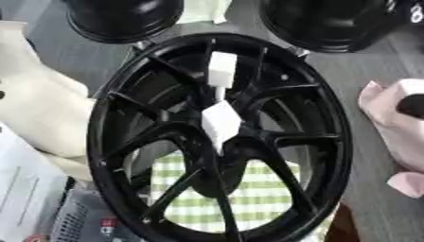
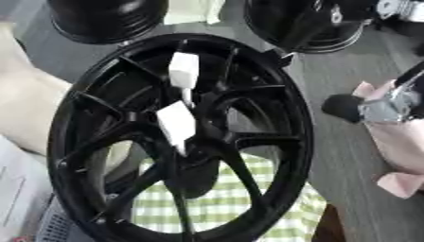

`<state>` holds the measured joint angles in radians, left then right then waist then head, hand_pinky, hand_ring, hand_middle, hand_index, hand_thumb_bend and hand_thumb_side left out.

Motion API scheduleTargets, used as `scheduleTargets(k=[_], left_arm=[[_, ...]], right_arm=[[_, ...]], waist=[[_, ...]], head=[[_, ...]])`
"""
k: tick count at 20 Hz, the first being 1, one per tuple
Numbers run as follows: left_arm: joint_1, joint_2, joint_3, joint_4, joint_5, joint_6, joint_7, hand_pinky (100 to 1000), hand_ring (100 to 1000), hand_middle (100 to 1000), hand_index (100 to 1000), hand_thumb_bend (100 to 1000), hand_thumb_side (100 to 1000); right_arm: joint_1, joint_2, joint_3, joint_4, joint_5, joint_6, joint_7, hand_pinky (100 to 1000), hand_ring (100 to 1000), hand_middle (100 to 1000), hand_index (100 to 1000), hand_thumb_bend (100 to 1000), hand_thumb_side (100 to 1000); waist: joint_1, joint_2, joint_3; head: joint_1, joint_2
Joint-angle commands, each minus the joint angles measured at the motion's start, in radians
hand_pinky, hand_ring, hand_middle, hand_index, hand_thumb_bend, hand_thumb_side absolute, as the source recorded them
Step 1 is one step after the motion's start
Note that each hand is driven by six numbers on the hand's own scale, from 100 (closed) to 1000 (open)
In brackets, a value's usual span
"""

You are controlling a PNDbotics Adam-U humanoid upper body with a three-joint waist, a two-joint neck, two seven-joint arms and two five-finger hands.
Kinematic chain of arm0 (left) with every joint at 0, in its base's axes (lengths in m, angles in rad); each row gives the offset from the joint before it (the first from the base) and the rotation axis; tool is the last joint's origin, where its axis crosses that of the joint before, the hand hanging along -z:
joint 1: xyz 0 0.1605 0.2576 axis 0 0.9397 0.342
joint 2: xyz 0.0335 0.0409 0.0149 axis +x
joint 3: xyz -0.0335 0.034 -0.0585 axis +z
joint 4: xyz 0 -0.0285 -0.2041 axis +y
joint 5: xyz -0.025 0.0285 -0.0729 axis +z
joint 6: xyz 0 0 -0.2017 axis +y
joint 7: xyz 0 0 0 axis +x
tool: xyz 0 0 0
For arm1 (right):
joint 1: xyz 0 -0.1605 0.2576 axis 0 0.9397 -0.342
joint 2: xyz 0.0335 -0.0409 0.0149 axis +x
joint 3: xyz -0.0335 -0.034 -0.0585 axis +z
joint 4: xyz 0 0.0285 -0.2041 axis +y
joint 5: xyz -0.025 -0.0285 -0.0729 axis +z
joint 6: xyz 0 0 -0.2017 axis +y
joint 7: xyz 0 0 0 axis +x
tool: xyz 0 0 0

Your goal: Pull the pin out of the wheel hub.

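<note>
Two pins (image 1: 220, 97), white, sit at the centre of the black wheel hub (image 1: 219, 137), each a white block on its own thin stem. Both are still seated, so the pull is not yet done. The hub stands tilted, its spokes fanning out from the centre, with a green-and-white checked cloth (image 1: 248, 194) showing through the lower gaps.

Right hand (image 2: 377, 109) comes in from the right edge, well apart from the rim, a dark rounded tip pointing toward the wheel; cannot tell how its fingers are set. Left hand shows in neither view.

Step in hand, as I judge it: the approach. Next move calls for reaching across the rim to the centre, closing on the white upper block, and drawing along the stem's line, not sideways.

Around: two black round objects (image 1: 124, 19) beyond the hub, pink cloth (image 1: 397, 118) right, cream cloth (image 1: 37, 104) and papers (image 1: 25, 189) left.
</note>
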<state>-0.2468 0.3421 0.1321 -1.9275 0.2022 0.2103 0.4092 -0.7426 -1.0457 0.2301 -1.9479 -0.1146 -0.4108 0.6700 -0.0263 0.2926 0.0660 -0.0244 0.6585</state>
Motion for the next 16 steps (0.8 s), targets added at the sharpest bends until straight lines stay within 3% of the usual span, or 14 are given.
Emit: scheduleTargets(k=[1, 6, 16], left_arm=[[-0.009, 0.03, 0.0, -0.012, 0.0, 0.002, -0.003, 654, 639, 446, 616, 732, 440], [-0.008, 0.033, 0.0, -0.012, 0.001, 0.003, -0.005, 654, 635, 446, 616, 730, 440], [-0.006, 0.032, -0.001, -0.012, 0.002, 0.003, -0.006, 654, 633, 446, 617, 729, 440]], right_arm=[[-0.053, -0.024, 0.033, 0.025, 0.024, -0.069, 0.046, 886, 753, 740, 836, 388, 444], [-0.132, 0.021, 0.079, 0.121, 0.042, -0.147, 0.124, 886, 755, 742, 840, 390, 486], [-0.22, 0.101, 0.13, 0.214, 0.105, -0.143, 0.152, 868, 733, 728, 834, 390, 512]], waist=[[-0.001, -0.023, 0.004], [-0.009, -0.019, 0.01], [-0.015, -0.019, 0.014]], head=[[-0.002, -0.006], [-0.003, -0.009], [-0.005, -0.003]])
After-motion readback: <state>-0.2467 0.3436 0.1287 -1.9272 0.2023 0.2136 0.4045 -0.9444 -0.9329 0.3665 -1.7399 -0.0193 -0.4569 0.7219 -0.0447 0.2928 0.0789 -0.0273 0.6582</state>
